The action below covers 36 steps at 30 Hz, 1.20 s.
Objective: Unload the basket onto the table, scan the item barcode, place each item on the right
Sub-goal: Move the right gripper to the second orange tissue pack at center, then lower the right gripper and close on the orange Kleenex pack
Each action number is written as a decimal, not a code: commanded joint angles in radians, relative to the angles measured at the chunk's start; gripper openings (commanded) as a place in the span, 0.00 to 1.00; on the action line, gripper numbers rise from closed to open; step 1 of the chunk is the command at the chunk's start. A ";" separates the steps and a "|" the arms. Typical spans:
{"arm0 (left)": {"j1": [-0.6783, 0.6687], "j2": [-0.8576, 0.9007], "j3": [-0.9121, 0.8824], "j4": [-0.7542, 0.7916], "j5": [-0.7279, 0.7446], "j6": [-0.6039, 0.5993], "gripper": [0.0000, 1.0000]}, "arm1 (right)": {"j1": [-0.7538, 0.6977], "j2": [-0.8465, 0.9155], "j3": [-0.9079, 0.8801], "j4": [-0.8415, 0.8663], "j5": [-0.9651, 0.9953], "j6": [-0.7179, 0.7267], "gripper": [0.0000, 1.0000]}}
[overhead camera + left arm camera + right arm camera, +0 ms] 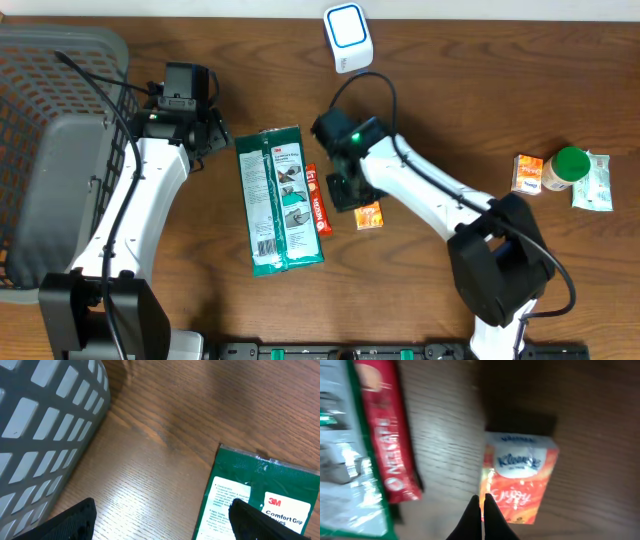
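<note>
A white scanner with a blue face point(347, 35) stands at the table's far edge. A green 3M packet point(279, 198) lies flat mid-table, with a red Nescafé stick point(317, 199) along its right side and a small orange Kleenex pack point(368, 215) further right. My right gripper point(349, 194) is shut with nothing in it. In the right wrist view its tips point(481, 498) hover over the left edge of the Kleenex pack point(520, 480), beside the red stick point(387, 435). My left gripper point(162, 525) is open above bare wood, one finger over the green packet's point(260, 495) corner.
A grey mesh basket point(40, 150) fills the left side, close to my left arm; it also shows in the left wrist view point(45, 425). At the far right lie an orange pack point(528, 172), a green-capped bottle point(566, 167) and a pale packet point(594, 182).
</note>
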 commanded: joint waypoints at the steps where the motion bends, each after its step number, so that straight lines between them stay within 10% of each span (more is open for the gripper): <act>1: 0.000 0.000 0.005 -0.003 -0.017 0.010 0.85 | 0.023 0.002 -0.029 0.013 0.106 0.086 0.01; 36: 0.000 0.000 0.005 -0.003 -0.017 0.010 0.85 | 0.091 0.001 -0.159 0.242 -0.007 0.053 0.02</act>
